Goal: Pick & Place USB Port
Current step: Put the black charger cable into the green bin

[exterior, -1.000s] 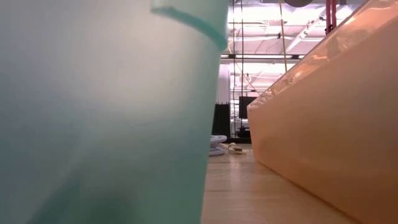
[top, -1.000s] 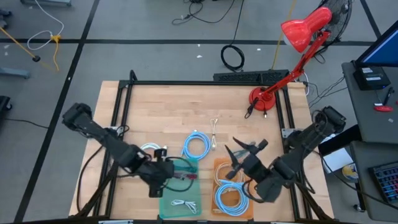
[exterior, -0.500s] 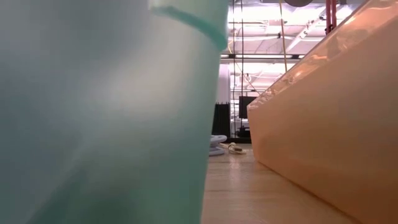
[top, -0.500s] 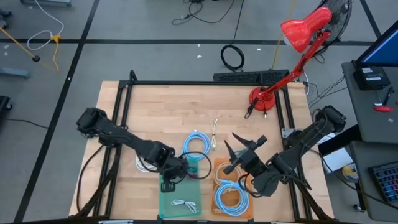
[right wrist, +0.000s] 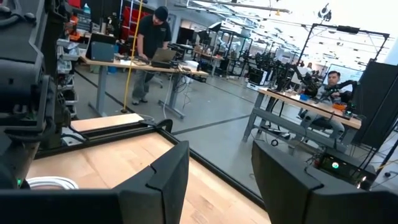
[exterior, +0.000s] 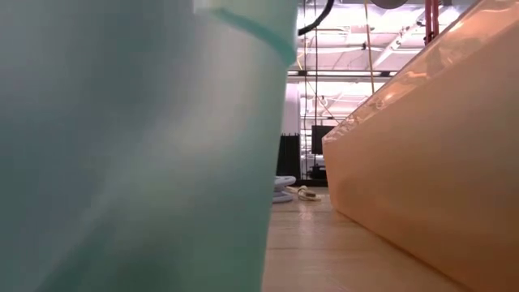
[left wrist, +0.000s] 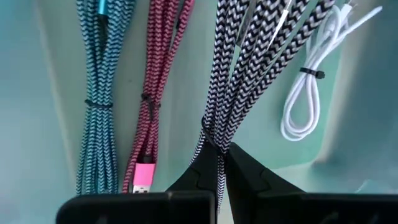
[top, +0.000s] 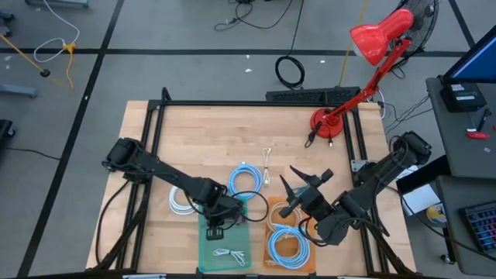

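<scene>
**Left gripper pinches black-and-white cable over green bin**

While the left gripper (left wrist: 219, 163) hangs over the green bin (top: 208, 246), its fingers are clenched on a bundled black-and-white braided USB cable (left wrist: 249, 59), whose long axis runs straight away from the fingertips — the tied waist sits right at the pinch and the strands fan out beyond. Beside it in the bin lie three more bundles, roughly parallel: one pink cable (left wrist: 158, 81) with its plug end toward the gripper, one teal cable (left wrist: 99, 87), and one white cable (left wrist: 311, 87) coiled in a loop. Farther over, the orange bin (top: 273, 208) holds one blue coil (top: 285, 248); the right gripper (top: 304, 187) hovers above it, fingers apart, holding nothing. On the table (top: 209, 136) beyond sit another blue coil (top: 246, 181) and a white coil (top: 180, 200).
</scene>
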